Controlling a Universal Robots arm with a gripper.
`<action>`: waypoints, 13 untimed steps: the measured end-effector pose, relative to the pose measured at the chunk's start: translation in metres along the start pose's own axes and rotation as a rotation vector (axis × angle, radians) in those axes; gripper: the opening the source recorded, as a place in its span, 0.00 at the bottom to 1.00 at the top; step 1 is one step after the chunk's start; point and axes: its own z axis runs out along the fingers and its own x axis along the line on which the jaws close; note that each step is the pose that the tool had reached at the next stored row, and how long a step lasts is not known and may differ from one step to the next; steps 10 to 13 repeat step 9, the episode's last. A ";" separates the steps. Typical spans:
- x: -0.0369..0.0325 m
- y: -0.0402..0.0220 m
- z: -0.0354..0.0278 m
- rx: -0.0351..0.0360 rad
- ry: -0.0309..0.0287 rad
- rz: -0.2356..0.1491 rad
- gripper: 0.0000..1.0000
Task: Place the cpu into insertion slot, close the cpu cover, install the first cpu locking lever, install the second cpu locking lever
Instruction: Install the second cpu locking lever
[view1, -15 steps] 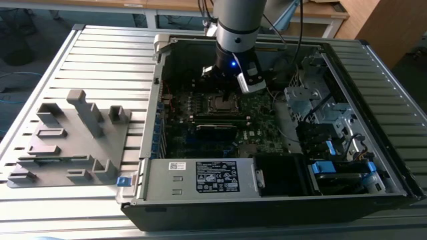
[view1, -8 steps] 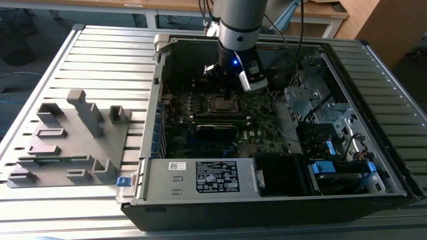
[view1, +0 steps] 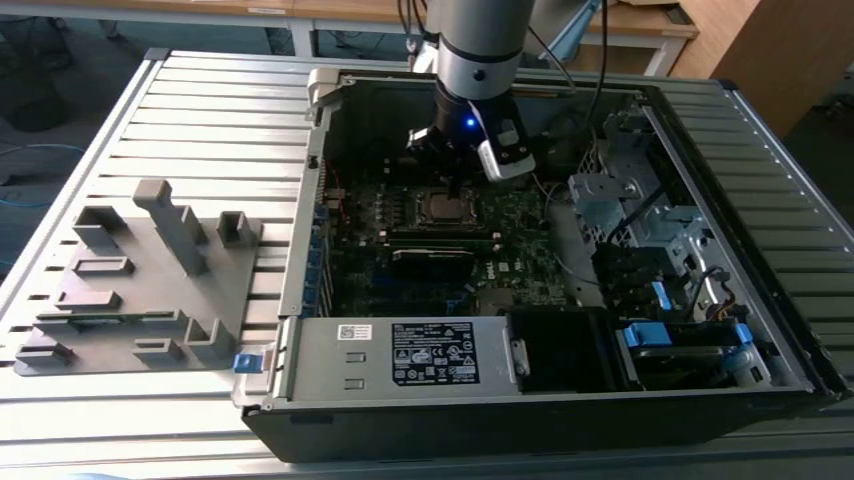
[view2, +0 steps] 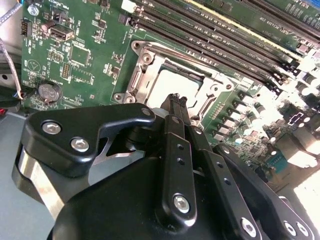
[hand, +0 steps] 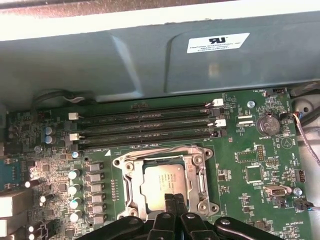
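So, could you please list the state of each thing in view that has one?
cpu: seated flat in the slot.
slot: filled by the cpu.
cover: down around the cpu, framing it.
hand: fingertips together, right at the cpu's edge.
case: side open, board exposed.
memory slots: one holds a stick, the others look empty.

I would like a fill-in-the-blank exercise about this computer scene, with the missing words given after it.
1. The cpu lies inside the insertion ____.
2. The cpu cover is a frame of silver ____.
3. The claw hangs directly above the ____.
4. The motherboard around the socket is ____ in colour.

Missing words: slot; metal; cpu; green
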 end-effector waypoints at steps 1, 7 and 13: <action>0.0007 0.0000 0.0001 0.0001 0.0001 0.000 0.11; 0.0020 0.0005 0.0003 0.0002 0.0001 0.000 0.11; 0.0020 0.0005 0.0003 0.0002 0.0001 0.000 0.11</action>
